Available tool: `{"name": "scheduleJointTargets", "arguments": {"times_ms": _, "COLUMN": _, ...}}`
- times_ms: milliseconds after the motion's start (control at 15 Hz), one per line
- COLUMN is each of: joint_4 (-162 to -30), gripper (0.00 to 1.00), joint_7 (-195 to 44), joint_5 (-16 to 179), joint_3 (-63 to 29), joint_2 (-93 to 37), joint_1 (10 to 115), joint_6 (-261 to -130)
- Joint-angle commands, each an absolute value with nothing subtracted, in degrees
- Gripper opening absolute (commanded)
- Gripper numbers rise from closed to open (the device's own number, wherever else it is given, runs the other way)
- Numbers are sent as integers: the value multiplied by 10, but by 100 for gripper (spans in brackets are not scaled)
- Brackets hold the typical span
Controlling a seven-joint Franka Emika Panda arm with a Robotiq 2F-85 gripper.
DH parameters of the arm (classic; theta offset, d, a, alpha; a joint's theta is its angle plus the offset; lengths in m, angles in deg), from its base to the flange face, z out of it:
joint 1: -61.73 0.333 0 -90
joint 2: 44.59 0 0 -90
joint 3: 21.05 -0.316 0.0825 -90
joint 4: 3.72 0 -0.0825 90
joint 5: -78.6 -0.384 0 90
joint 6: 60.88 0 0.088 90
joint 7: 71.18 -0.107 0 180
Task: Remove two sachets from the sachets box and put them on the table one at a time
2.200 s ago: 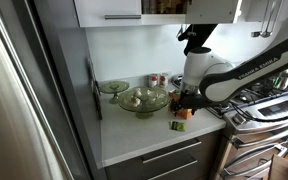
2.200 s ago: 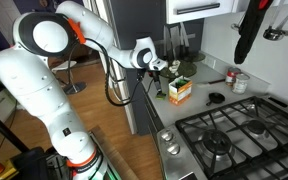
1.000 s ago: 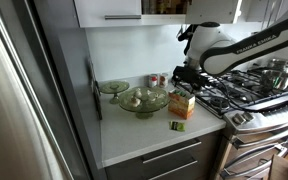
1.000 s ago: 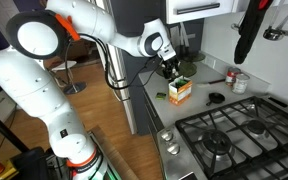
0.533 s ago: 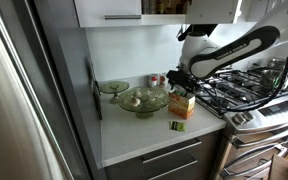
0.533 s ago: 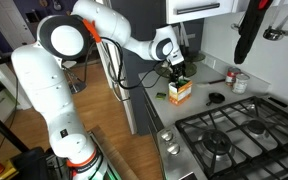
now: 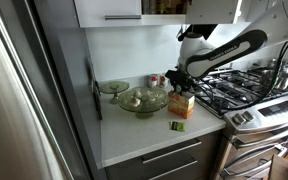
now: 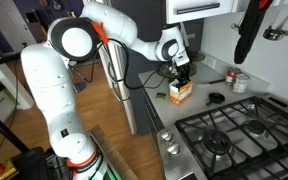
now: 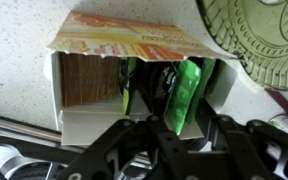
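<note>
Progress: one sachet [image 7: 177, 126] lies flat on the table [image 7: 134, 135], between the sachets box [image 7: 182, 103] and the front edge, near the side edge that meets the gas stove [image 7: 244, 100]. I judge that the first of the two is delivered. The second is not yet out.

The gripper [image 7: 181, 82] hangs directly over the open top of the box. In the wrist view its jaws stand apart, with a dark finger [image 9: 119, 150] on each side. The remaining sachets [image 9: 144, 88] stand upright in the box below, and a bright green one [image 9: 189, 95] is nearest the gap. Nothing is held, and contact with any packet cannot be confirmed.

Edges and room: the raised box flap [image 9: 134, 45] leans away on the far side of the opening and should not obstruct a straight lift. The green glass bowls [image 7: 142, 98] stand just beside the box, away from the stove, so that side is tight. Bare counter lies toward the front edge and the far front corner. The strip by the stove edge is narrow, so a set-down beside the delivered sachet looks safest.
</note>
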State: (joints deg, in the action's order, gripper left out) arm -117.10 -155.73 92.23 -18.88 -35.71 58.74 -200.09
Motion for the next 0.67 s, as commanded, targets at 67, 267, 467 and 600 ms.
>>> {"name": "scheduleJointTargets", "arguments": {"times_ms": 67, "joint_4": -1155, "gripper": 54, "joint_7": -1569, "joint_5": 924, "joint_3": -172, "joint_2": -354, "joint_1": 606, "joint_6": -1971}}
{"name": "scheduleJointTargets", "arguments": {"times_ms": 267, "joint_4": -1150, "gripper": 62, "joint_7": -1567, "joint_5": 928, "joint_3": -171, "joint_2": -356, "joint_1": 610, "joint_6": -1959}}
{"name": "scheduleJointTargets", "arguments": {"times_ms": 467, "joint_4": -1148, "gripper": 41, "joint_7": -1563, "joint_5": 926, "joint_3": -172, "joint_2": -356, "joint_1": 613, "joint_6": -1955}}
{"name": "scheduleJointTargets", "arguments": {"times_ms": 600, "joint_4": -1147, "gripper": 31, "joint_7": -1563, "joint_5": 926, "joint_3": -171, "joint_2": -356, "joint_1": 614, "joint_6": -1950}}
